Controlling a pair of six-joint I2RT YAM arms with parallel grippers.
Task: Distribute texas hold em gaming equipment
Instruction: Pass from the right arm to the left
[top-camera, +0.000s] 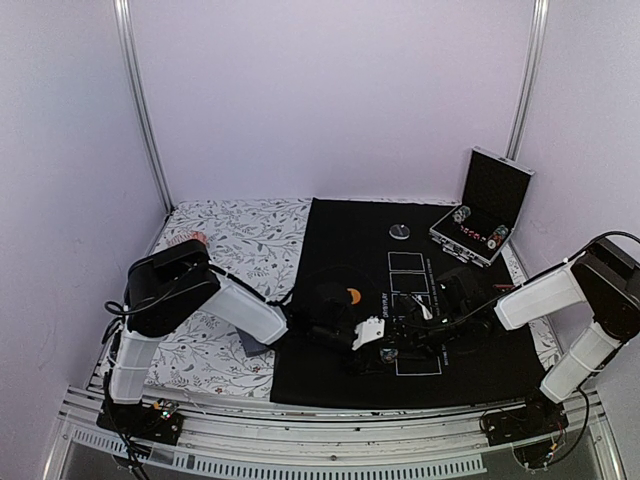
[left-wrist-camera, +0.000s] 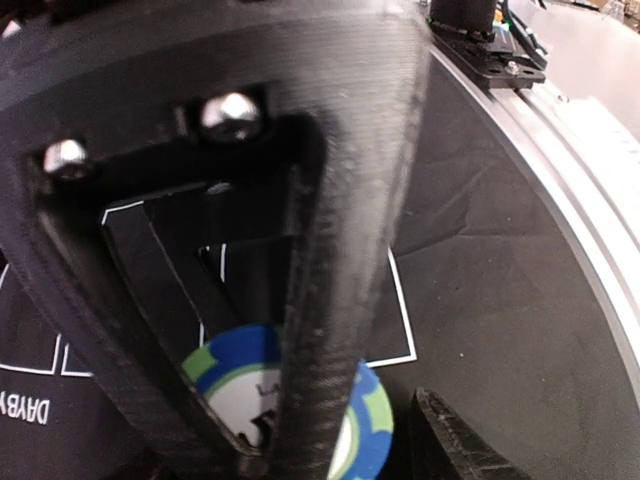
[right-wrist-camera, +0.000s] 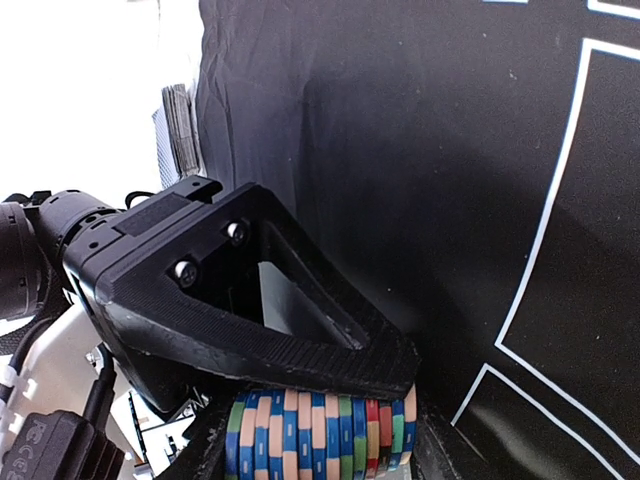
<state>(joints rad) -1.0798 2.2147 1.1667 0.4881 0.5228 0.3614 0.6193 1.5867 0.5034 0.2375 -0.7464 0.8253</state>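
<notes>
Both arms reach in over the black mat (top-camera: 340, 380) and meet near its white printed boxes, their ends crowded close together. The left gripper (top-camera: 374, 337) has its jaws apart. In its wrist view the blue, green and white end chip (left-wrist-camera: 372, 425) of a stack held up off the mat shows below them, its edge just short of the far finger (left-wrist-camera: 450, 445), and the near finger hides much of the chip. The right gripper (right-wrist-camera: 335, 400) is clamped on this stack of chips (right-wrist-camera: 320, 440), held sideways so the striped edges show in blue, green, red and tan.

An orange disc (top-camera: 353, 295) rests on the mat just behind the left gripper, and a silver disc (top-camera: 400, 231) sits farther back. The open case (top-camera: 495, 190) stands at the back right corner with more chips (top-camera: 480, 233) in its tray. A grey deck of cards (top-camera: 252, 343) lies by the mat's left edge, partly under the left forearm. A pink round thing (top-camera: 192, 238) peeks out behind that arm's elbow on the flowered cloth (top-camera: 250, 240).
</notes>
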